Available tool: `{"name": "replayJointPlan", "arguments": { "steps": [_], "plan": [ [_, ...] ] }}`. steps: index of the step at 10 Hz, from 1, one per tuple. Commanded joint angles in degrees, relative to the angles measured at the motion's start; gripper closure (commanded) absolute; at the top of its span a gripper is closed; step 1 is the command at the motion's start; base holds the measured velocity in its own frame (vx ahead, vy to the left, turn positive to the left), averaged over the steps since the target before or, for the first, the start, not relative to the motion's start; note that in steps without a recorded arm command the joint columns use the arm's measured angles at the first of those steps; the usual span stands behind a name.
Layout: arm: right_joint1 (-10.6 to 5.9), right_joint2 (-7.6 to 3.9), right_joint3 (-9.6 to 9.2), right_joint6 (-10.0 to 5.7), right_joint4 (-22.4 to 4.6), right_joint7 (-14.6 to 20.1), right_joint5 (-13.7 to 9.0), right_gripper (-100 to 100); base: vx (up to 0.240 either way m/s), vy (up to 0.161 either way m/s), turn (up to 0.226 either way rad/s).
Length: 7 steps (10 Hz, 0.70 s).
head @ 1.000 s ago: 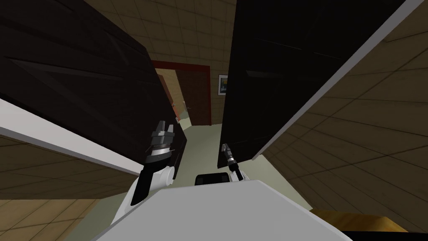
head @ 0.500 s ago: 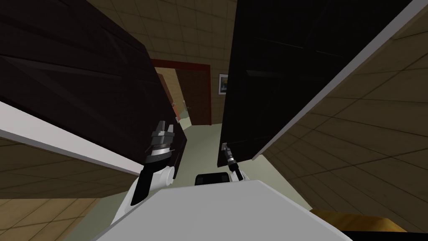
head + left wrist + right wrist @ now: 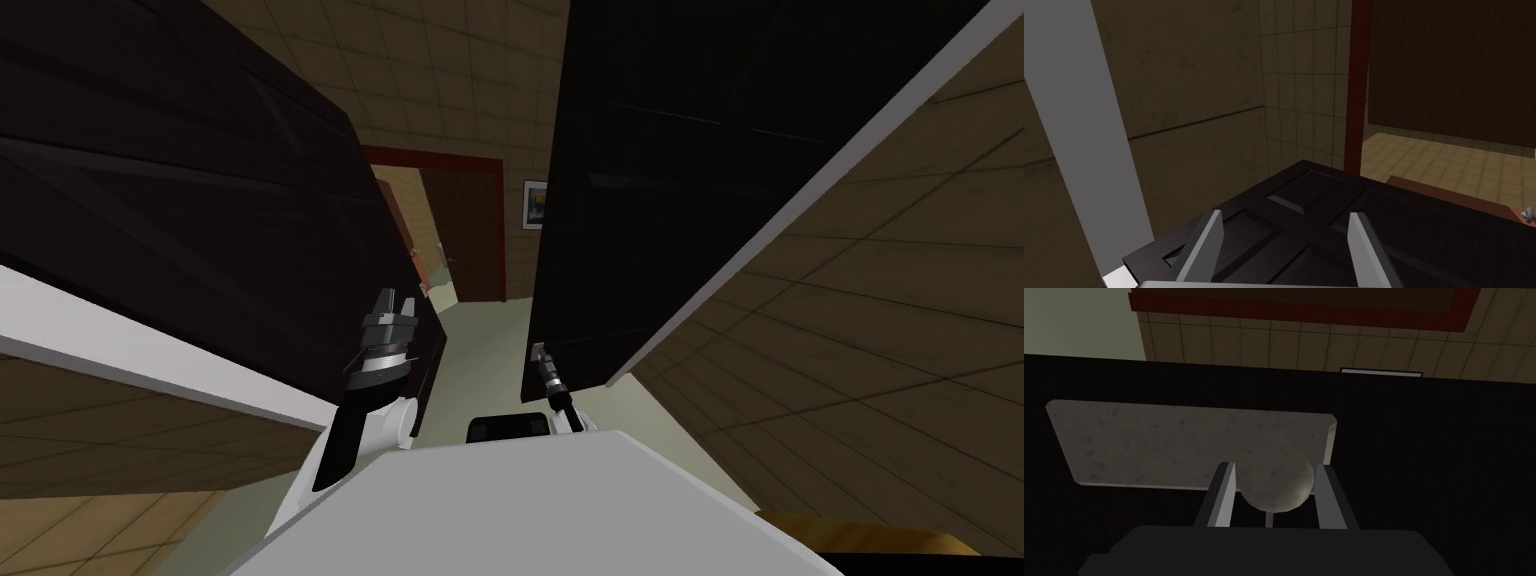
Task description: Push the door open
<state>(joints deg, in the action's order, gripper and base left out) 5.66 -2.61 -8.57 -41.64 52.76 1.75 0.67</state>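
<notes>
Dark, near-black, the door (image 3: 700, 150) stands straight ahead of my right claw (image 3: 1274, 468), its face taking up most of the view beyond the fingers. A speckled grey plate (image 3: 1149, 443) is fixed to it, and the round grey knob (image 3: 1276, 488) on that plate sits between my two fingers, which are narrowed onto its sides. From the head camera, this claw (image 3: 540, 352) meets the door at its lower edge, beside the pale floor (image 3: 480, 340). My left claw (image 3: 1286, 216) is spread wide and holds nothing. A second dark panelled leaf (image 3: 1304, 200) lies just beyond its fingertips, with a red door frame (image 3: 1356, 85) farther off.
</notes>
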Motion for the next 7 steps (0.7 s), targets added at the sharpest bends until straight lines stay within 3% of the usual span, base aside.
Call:
{"name": "replayJointPlan", "arguments": {
  "steps": [1, 7],
  "plan": [
    [-0.43, -0.65, 1.01, -0.30, 0.25, -0.13, -0.40, 100, 0.155, 0.036, -0.015],
    [-1.17, -1.49, 4.29, -0.37, -0.55, -1.13, -1.74, 100, 0.178, 0.063, -0.053]
  ]
}}
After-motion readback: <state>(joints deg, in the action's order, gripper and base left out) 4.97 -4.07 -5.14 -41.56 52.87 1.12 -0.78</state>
